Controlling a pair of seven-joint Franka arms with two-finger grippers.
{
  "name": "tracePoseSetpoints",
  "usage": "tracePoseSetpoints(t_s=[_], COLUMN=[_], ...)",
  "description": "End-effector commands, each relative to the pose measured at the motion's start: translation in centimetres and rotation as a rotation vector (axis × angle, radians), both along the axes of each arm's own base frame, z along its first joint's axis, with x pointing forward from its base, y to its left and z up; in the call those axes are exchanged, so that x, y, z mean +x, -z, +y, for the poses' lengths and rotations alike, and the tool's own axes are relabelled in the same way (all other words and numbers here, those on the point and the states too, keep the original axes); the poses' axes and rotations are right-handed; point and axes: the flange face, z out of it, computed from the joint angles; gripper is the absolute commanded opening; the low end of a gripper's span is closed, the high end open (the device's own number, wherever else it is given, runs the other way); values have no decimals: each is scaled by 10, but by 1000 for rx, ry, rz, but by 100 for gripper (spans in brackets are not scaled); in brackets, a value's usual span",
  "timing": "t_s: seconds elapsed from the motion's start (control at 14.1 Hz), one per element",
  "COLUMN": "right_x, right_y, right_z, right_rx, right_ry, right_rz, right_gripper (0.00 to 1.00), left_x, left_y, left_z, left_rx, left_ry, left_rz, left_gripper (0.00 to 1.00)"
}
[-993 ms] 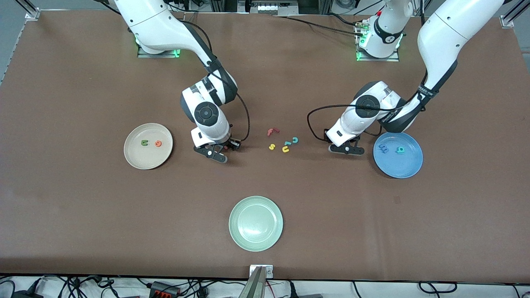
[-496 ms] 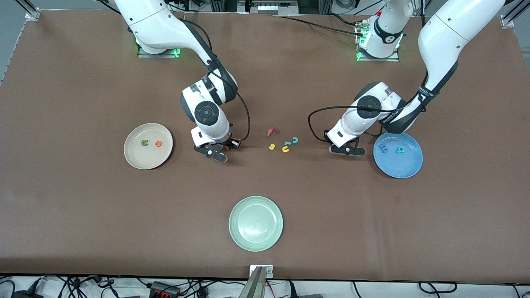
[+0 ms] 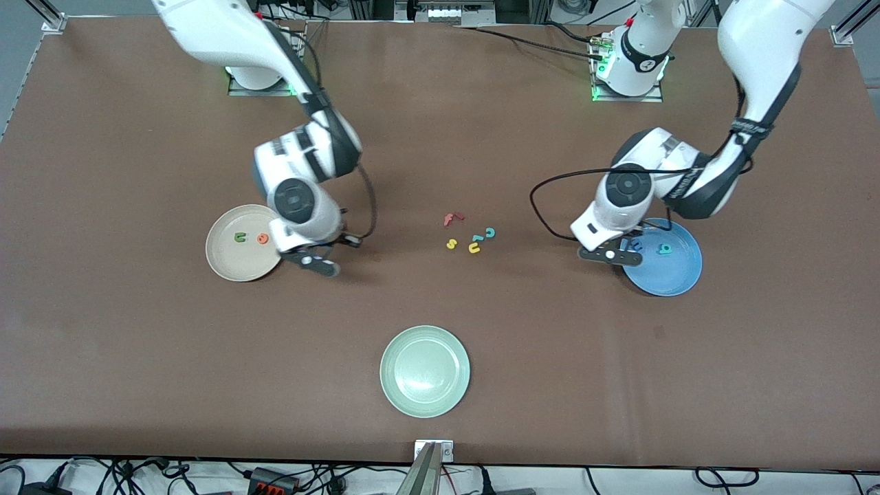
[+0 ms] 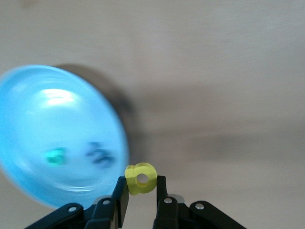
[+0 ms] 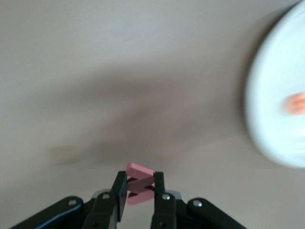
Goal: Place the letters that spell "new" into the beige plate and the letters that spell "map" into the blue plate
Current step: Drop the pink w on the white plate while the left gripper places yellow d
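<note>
My left gripper (image 3: 610,256) hangs over the table at the rim of the blue plate (image 3: 668,276), shut on the yellow a (image 4: 141,177). In that plate lie the dark blue m (image 3: 636,245) and the teal p (image 3: 664,249). My right gripper (image 3: 313,261) is over the table beside the beige plate (image 3: 234,265), shut on the pinkish-red w (image 5: 140,183). The green n (image 3: 239,238) and the orange e (image 3: 262,238) rest in the beige plate. The left wrist view shows the blue plate (image 4: 43,109) close by, and the right wrist view shows the beige plate (image 5: 271,109).
Mid-table lies a small cluster of loose letters: a red f (image 3: 452,219), a teal c (image 3: 489,233), a yellow s (image 3: 452,243), a yellow u (image 3: 474,248). A pale green plate (image 3: 425,395) sits nearer the front camera.
Both grippers closed on a letter and moved away from the middle: the right one toward the beige plate, the left one toward the blue plate.
</note>
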Motion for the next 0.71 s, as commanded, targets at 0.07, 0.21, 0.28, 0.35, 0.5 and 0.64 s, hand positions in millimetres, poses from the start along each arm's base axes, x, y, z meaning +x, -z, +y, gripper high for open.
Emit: tracePoseSetpoints(t_s=[0.07,0.21,0.28,0.35,0.5,0.64], right_x=[-15,-19,-23,-26,-26,-24], right_y=[4,16,22,28,38,48], right_z=[-94,-126,-136,-143,-155,-159], right_rx=[42,65,74,80,83,87], right_ry=[-84,-120,-136,-139,-126,-127], right_rz=[117,151,166,174,171,162], right_gripper=[6,6,7,7,7,9], left_x=[20,25,26,29,35,40], left_y=[8,22,26,25,19,11], left_z=[82,90,93,95,98,99], left_rx=[-77,-134,-154,-162,-162,-156], left_ry=[136,160,175,194,219,215], left_rz=[50,29,26,22,15,1], left_gripper=[10,19,37,65,100,100])
